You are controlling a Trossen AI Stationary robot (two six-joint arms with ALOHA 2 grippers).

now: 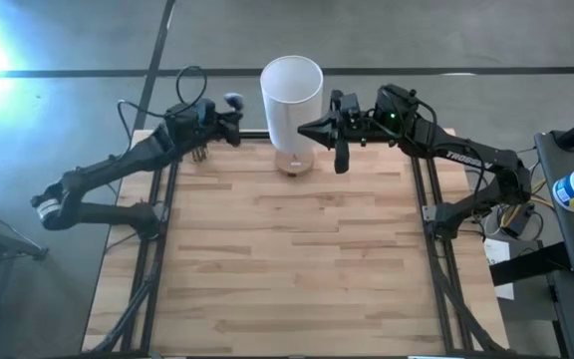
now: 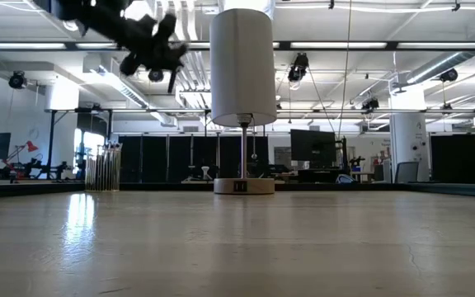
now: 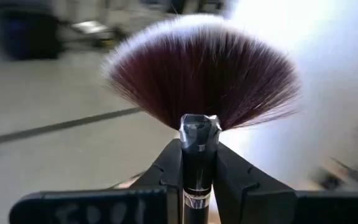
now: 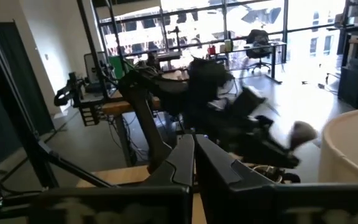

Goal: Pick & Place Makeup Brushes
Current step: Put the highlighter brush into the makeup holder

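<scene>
Left claw [image 1: 229, 112] at the counter's [image 1: 297, 259] far-left edge is clenched on a fan-headed makeup brush [image 3: 199, 87]: keep it upright, swing left over the metal holder, release inside; right claw [image 1: 339, 130] clenched, empty beside the tall white cylinder.

Two arms, matte black throughout, built of slim tubular links with blocky joint housings. Left arm [image 1: 118, 170]: pale grey band at its elbow joint, a thin black cable looping above the wrist. Right arm [image 1: 456, 160]: white lettering along the forearm link, a small green light on the wrist housing, loose cables near its base. Jaws are dark angular plastic wedges; embossed characters, unreadable, mark the left gripper's [image 3: 199, 186] crossbar.
</scene>
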